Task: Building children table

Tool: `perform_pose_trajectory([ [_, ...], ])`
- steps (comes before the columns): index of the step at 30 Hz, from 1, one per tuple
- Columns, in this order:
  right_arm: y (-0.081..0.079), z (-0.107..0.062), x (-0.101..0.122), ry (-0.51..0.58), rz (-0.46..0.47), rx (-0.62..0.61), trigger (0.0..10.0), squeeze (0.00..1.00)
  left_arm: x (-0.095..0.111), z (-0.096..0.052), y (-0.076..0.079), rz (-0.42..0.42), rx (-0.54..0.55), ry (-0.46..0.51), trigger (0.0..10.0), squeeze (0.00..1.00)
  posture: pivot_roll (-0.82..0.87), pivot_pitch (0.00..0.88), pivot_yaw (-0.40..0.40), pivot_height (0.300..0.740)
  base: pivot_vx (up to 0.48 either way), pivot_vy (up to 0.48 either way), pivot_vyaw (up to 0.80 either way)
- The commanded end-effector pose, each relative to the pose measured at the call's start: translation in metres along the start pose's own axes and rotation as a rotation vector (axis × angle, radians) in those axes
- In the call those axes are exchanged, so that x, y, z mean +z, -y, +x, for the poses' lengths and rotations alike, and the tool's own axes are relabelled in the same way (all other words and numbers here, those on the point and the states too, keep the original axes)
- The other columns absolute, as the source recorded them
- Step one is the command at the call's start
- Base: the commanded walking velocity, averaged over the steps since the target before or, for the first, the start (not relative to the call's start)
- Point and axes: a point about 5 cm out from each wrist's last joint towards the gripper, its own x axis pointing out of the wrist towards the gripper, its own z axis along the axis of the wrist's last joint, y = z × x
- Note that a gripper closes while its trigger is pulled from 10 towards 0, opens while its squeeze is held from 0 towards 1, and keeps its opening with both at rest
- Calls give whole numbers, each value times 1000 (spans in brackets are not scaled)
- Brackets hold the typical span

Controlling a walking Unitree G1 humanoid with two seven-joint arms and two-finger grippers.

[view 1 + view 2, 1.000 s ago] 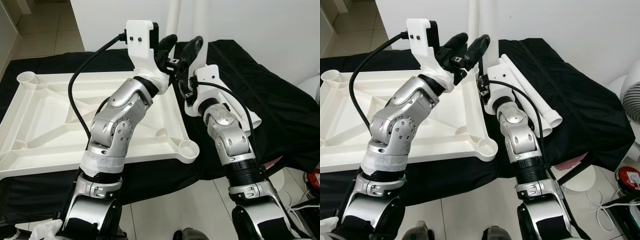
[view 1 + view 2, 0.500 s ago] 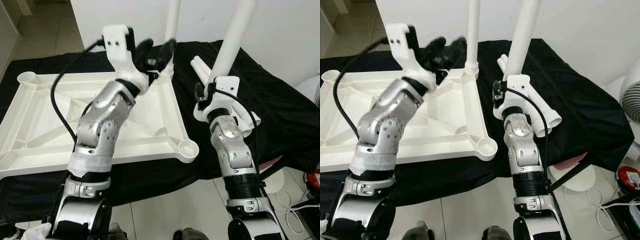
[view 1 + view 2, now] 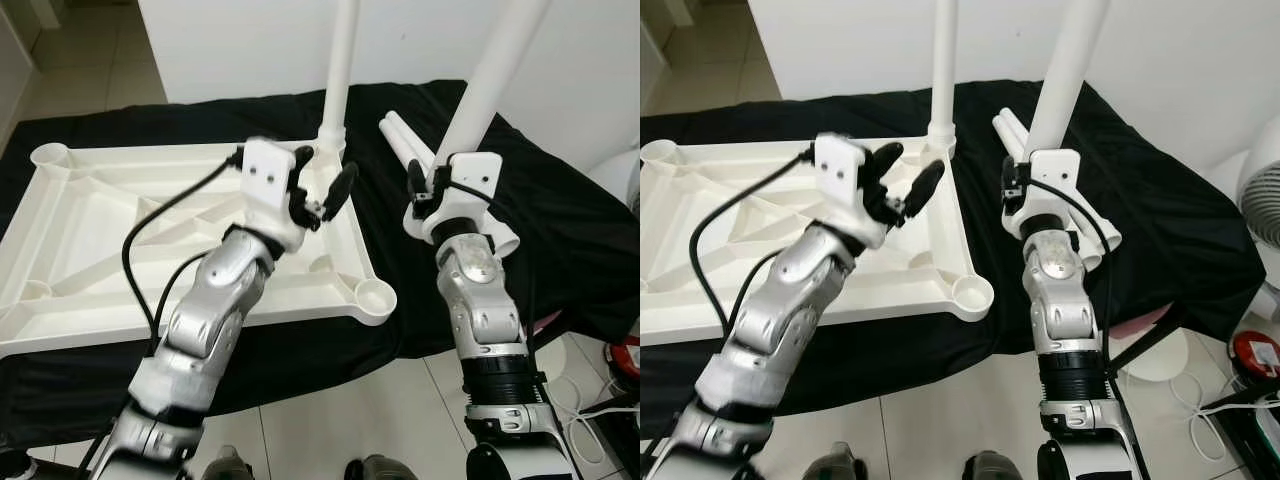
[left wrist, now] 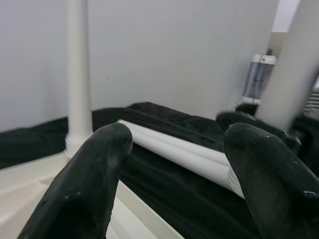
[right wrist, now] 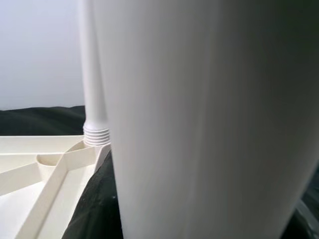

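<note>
Left gripper (image 3: 908,182): fingers spread apart, nothing between them, hovering over the far right part of the table top (image 3: 90,250), close to the upright leg (image 3: 340,70). In the left wrist view both fingers (image 4: 84,184) stand wide apart, with the loose legs (image 4: 179,152) and the black cloth (image 4: 164,199) visible between them.

Right gripper (image 3: 440,185): raised over the black cloth just to the right of the table top, holding a white table leg (image 3: 492,75) that rises up and slightly to the right, out of the frame. The grip itself is hidden behind the wrist housing, so whether the fingers are pressed against the leg cannot be told. In the right wrist view the held leg (image 5: 209,119) lies very close to the camera.

Table top: white plastic, lying upside down on the black cloth, ribs facing up, round sockets at the corners. The near right socket (image 3: 376,296) is unfilled. The upright leg stands in the far right corner socket.

Two further legs (image 3: 410,140) lie side by side on the cloth behind the right gripper. The cloth covers the worktop (image 3: 1160,210).
</note>
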Motion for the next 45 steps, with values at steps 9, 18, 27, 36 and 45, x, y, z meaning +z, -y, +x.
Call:
perform_pose_trajectory([
  [9, -1, 4, 3, 29, -19, 9, 10000, 0, -21, -19, 28, 100, -492, -75, 10000, 0, -3, 0, -33, 740, 0, 0, 0],
  [18, -2, 7, 2, 30, -16, 7, 10000, 0, -48, -22, 25, 151, -480, -219, 10000, 1000, 9, 0, -24, 740, 0, 0, 0],
  [27, 2, 6, -2, 26, -36, -12, 10000, 0, -60, -47, 32, 93, -650, -345, 10000, 0, 9, 0, -26, 740, 0, 0, 0],
  [36, 7, 13, 4, 47, -44, -25, 10000, 0, -79, -41, 19, 208, -558, -440, 10000, 0, 13, 0, -25, 740, 0, 0, 0],
  [45, 6, 12, 4, 51, -46, -35, 10000, 0, -95, -22, -2, 316, -346, -558, 10000, 0, 11, 0, -14, 740, 0, 0, 0],
])
